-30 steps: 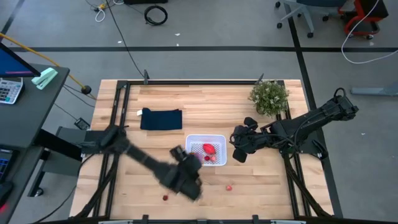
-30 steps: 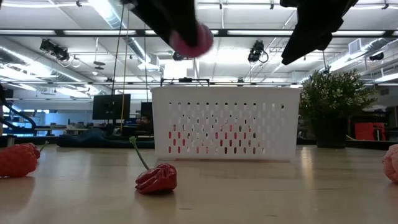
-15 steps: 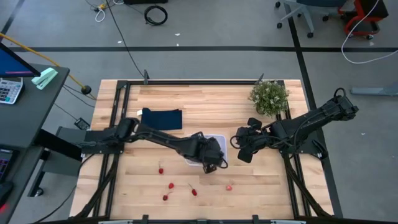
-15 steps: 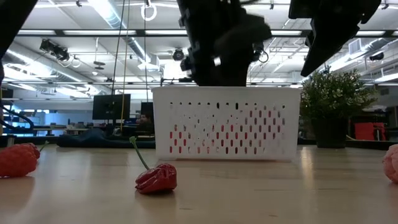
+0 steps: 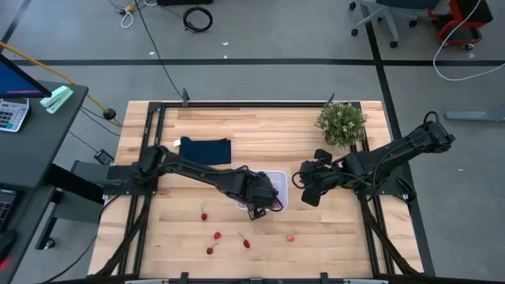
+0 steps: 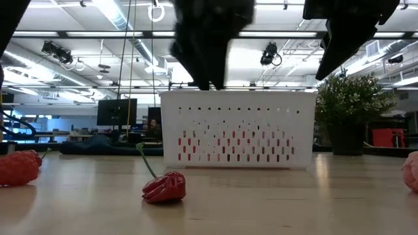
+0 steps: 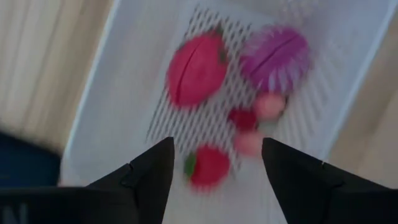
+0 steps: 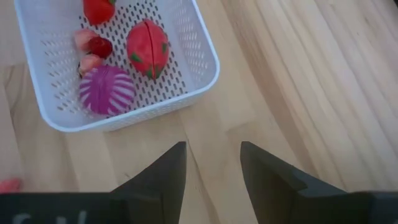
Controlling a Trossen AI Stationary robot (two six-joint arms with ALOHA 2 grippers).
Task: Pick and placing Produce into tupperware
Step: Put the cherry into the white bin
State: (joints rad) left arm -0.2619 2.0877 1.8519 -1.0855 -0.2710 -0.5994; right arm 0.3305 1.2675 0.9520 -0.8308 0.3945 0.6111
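Observation:
The white mesh tupperware (image 5: 280, 180) stands mid-table, in the low view as a perforated wall (image 6: 235, 130). Inside lie the purple ribbed ball (image 7: 277, 56), the larger red piece (image 7: 196, 68) and a few small red and pink bits (image 7: 249, 130). My left gripper (image 7: 217, 146) hovers open above its inside (image 5: 260, 197), holding nothing. My right gripper (image 8: 211, 165) hangs open just right of the tupperware (image 5: 308, 188); its wrist view shows the ball (image 8: 107, 89) and the red piece (image 8: 148, 48). Several small red pieces (image 5: 217, 235) lie on the table nearer the near edge.
A navy folded cloth (image 5: 205, 151) lies far-left of the tupperware, and a potted plant (image 5: 342, 122) stands at the far right corner. The low view shows a red pepper with a green stem (image 6: 164, 187), a raspberry (image 6: 18, 166) and a pink piece (image 6: 411, 171) on the wood.
My left gripper, carrying the purple-pink ball, swung from the table's near side up toward the far edge and right until it stood over the tupperware. It has let go: the ball now lies inside. The pieces on the table that the arm covered show again.

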